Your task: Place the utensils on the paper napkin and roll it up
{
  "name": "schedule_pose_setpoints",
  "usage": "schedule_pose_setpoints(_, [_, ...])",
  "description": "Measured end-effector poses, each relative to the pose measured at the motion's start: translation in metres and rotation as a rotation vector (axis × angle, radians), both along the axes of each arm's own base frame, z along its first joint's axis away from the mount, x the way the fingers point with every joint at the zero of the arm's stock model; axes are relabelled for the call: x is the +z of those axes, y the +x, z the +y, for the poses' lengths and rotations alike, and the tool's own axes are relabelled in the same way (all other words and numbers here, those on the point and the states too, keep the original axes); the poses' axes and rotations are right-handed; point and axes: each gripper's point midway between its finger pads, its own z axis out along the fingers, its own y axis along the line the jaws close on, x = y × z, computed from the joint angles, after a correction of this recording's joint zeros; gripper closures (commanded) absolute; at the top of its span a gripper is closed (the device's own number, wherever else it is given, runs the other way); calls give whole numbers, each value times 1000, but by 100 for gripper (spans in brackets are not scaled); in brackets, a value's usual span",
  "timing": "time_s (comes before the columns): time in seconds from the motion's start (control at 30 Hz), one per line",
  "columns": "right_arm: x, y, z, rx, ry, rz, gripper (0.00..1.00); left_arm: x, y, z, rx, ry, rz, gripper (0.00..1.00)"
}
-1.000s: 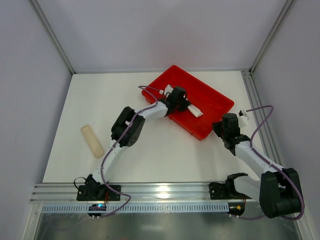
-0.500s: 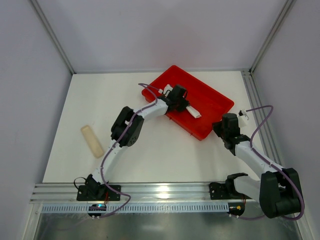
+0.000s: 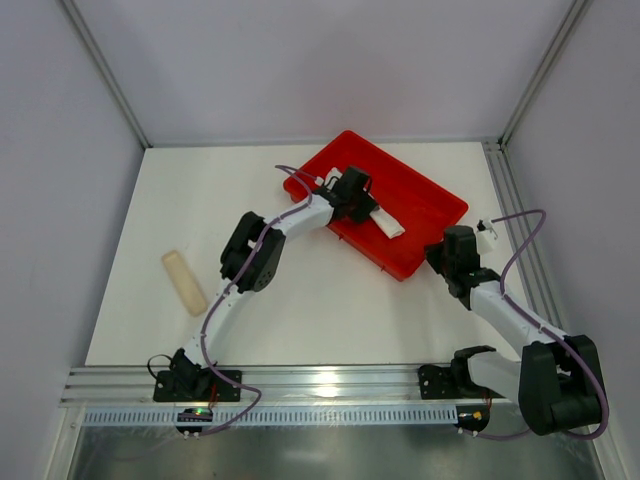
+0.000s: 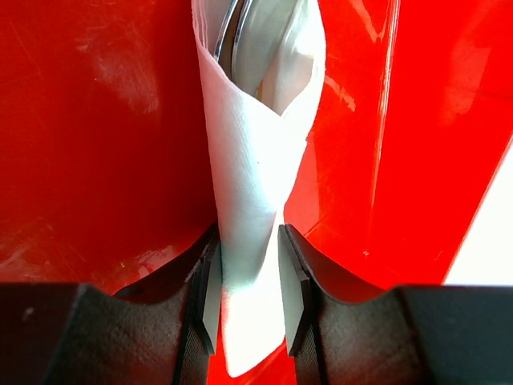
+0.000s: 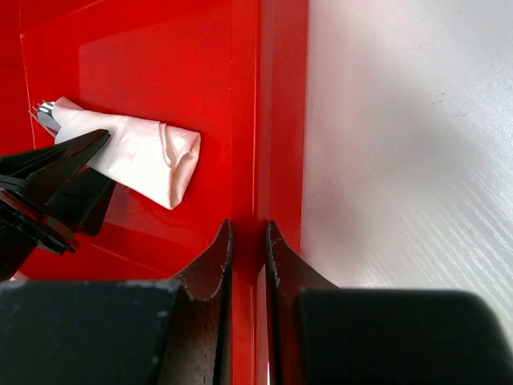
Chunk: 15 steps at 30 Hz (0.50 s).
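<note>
Pale grey walls [image 3: 300, 70] stand on three sides of a smooth white table [image 3: 330, 310]. Near its left edge lies a tan oblong piece [image 3: 185, 282], well apart from everything else; I cannot tell what it is.

Toward the far right sits the red tray [image 3: 425, 195]. It looks like stiff, glossy plastic with a raised rim and a slick floor that anything light would skate across. The right gripper [image 5: 248, 237] is pressed together on the near rim, which probably steadies the tray.

The paper napkin [image 4: 248, 184] lies on the tray floor, already rolled. The left gripper [image 4: 248, 301] straddles one end of it, jaws close on either side; I cannot tell whether they pinch it or only flank it.

The roll is likely soft and very light, easily crushed or torn, and its overlapping flap looks ready to spring loose. The best hold is probably across the overlap, with the hard cutlery inside to squeeze against.

The utensils [image 4: 232, 28] show only as shiny heads at the open end. They are stiff and smooth, give the bundle its weight, and may slide out if that end tips down.
</note>
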Motion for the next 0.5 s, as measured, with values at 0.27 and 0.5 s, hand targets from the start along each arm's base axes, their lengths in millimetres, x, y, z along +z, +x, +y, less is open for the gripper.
schedule_pose_setpoints(0.27, [0, 3, 0, -5, -5, 10, 96, 3, 0, 3, 5, 8, 11, 61])
schedule_pose_setpoints(0.5, [1, 4, -2, -46, 13, 10, 96, 26, 4, -2, -28, 2, -13, 59])
